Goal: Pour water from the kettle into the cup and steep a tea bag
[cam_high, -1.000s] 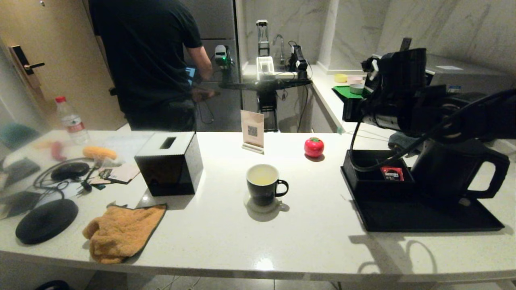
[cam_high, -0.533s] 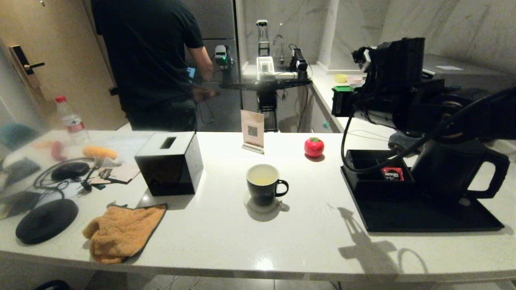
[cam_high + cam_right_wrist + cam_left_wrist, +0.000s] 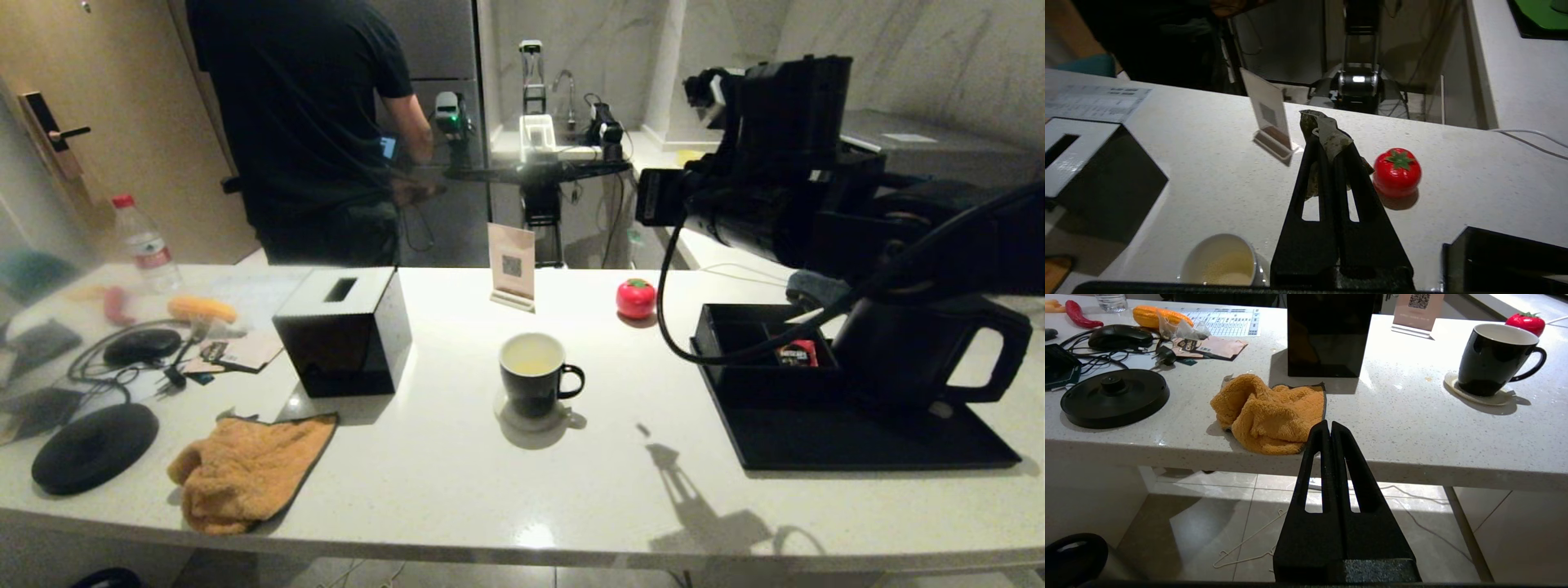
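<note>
Head view. The small black mug with a white inside [image 3: 532, 374] is sitting on a pale round coaster [image 3: 532, 416] at the centre of the white speckled counter [image 3: 506, 482], holding pale yellowish water [image 3: 531, 367]. At its 3 o'clock a flat black tray [image 3: 865, 441] is carrying the large matte black kettle with a loop handle [image 3: 922, 347] and a black compartment box [image 3: 755, 347] containing a red square packet [image 3: 797, 353]; its print is too small to read. At the mug's 9 o'clock a black cube-shaped tissue box with a white slotted top [image 3: 343, 331] is standing; at 12 o'clock, a beige card stand with a QR code [image 3: 512, 265]. The right arm is hanging high above the tray, its claw hidden behind the wrist.

Left wrist view. The left gripper [image 3: 1329, 430] is resting clenched and empty above the counter's level, at the 6 o'clock of a crumpled orange cloth [image 3: 1267, 414]. A black round kettle base [image 3: 1114, 398] is lying at the cloth's 9 o'clock. A printed sheet [image 3: 1224, 322] is lying further back, its text not legible.

Right wrist view. The right gripper [image 3: 1329, 141] is grasping the tiny greyish-green tea bag [image 3: 1327, 132], pinched at the fingertips, in the air above the counter. The mug is showing at its 7 o'clock, and a red tomato-shaped ornament [image 3: 1397, 171] at its 3 o'clock.
</note>
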Available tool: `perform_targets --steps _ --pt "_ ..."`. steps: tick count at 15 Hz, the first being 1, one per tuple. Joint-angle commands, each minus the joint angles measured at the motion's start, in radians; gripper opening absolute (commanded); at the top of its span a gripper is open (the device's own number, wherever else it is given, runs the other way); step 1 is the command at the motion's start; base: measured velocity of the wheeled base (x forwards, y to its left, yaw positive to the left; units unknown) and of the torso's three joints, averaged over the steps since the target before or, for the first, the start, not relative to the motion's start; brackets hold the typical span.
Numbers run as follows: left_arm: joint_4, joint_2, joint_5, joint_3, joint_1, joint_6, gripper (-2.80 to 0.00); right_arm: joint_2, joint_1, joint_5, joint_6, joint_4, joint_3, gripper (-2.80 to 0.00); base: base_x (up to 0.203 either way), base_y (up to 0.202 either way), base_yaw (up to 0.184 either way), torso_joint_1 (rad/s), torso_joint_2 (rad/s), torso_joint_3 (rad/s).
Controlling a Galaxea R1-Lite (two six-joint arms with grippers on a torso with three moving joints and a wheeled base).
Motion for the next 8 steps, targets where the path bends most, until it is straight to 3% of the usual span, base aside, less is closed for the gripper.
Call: perform_targets --steps 1,8 --pt "0.0 0.001 0.0 -0.001 0.0 -0.001 -2.8 0.011 0.036 -0.001 0.0 -0.017 -0.003 -2.8 0.0 0.0 0.0 0.0 0.0 0.0" --pt "0.0 0.001 -0.001 0.0 0.0 0.001 -2.8 0.001 0.113 -0.008 -0.018 -0.061 0.0 -2.8 0.0 0.0 0.0 0.0 0.0 0.0"
